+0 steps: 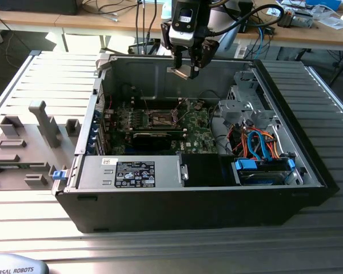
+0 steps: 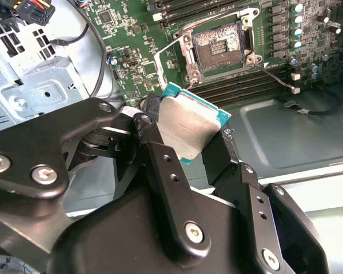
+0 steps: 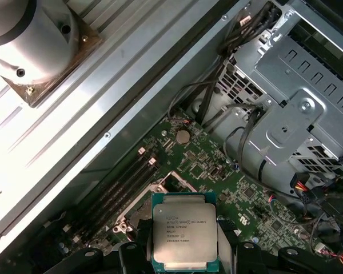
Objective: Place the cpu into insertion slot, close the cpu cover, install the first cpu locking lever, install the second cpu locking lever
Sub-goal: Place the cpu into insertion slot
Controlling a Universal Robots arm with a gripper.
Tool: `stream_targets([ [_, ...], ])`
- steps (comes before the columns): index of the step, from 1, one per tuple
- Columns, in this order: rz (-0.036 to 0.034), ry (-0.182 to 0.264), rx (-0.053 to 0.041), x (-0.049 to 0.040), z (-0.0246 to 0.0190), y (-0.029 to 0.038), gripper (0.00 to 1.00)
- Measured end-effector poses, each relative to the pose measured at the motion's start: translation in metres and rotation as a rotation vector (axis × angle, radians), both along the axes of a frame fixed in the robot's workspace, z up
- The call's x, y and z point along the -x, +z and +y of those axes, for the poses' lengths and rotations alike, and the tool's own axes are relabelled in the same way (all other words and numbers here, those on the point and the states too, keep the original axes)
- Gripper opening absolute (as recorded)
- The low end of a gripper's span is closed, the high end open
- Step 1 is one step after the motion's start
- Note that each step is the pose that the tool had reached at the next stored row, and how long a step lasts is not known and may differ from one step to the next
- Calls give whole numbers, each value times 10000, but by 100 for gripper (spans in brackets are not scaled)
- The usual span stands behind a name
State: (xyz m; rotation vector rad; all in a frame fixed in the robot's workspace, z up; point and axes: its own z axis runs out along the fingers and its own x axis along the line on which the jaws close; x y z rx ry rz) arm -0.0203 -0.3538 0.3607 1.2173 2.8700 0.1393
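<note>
The black gripper point(image 2: 186, 130) is pinching the flat square silver-grey cpu point(image 3: 184, 237) by its edges, well above the open black motherboard socket point(image 1: 162, 119).

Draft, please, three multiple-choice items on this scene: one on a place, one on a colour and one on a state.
1. Where is the cpu? A. on the floor B. in the gripper C. in a person's hand
2. What colour is the cpu's rim? A. teal B. red C. white
3. How is the socket? A. holds a chip B. under a fan C. empty

1 B: the gripper clamps its edges. 2 A: a teal border rings its grey top. 3 C: its bare contacts show.
</note>
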Motion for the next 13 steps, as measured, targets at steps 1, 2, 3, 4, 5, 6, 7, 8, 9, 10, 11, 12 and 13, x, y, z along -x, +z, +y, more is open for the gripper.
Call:
stream_targets([
  [1,0,-10,0,0,0,0,54],
  [2,0,-18,0,0,0,0,54],
  [3,0,-30,0,0,0,0,54],
  [4,0,-38,0,0,0,0,54],
  [5,0,-45,0,0,0,0,54],
  [6,0,-59,0,0,0,0,54],
  [7,0,-68,0,0,0,0,54],
  [8,0,-75,0,0,0,0,54],
  [9,0,-85,0,0,0,-1,54],
  [10,0,-92,0,0,0,-1,54],
  [11,0,-103,0,0,0,-1,54],
  [12,0,-113,0,0,0,-1,54],
  [13,0,-120,0,0,0,-1,54],
])
